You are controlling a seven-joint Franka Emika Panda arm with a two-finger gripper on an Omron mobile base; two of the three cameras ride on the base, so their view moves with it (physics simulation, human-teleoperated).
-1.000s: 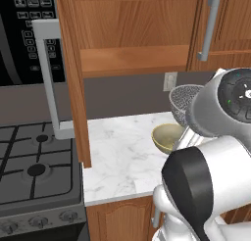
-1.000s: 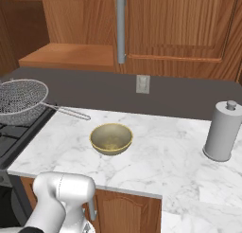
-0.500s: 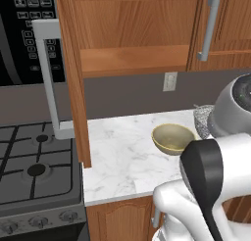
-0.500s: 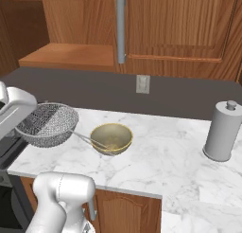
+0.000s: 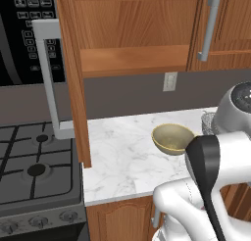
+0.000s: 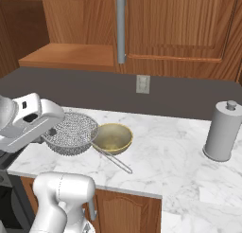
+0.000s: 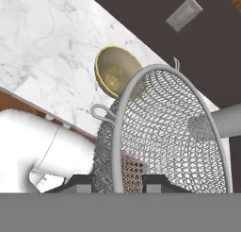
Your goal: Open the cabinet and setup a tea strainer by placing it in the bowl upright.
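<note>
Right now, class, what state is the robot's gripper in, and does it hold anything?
Gripper: shut on the tea strainer, gripping its mesh basket beside the bowl.

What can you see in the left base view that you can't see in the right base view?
Left base view's own: the microwave above the black stove, and the open cabinet door seen edge-on with its grey bar handle.

Right base view's own: the grey canister on the counter's right side, and the tea strainer seen whole, with its long wire handle.

Both share: the olive-gold bowl, the marble counter, the wall outlet and the cabinet's wooden shelf.
</note>
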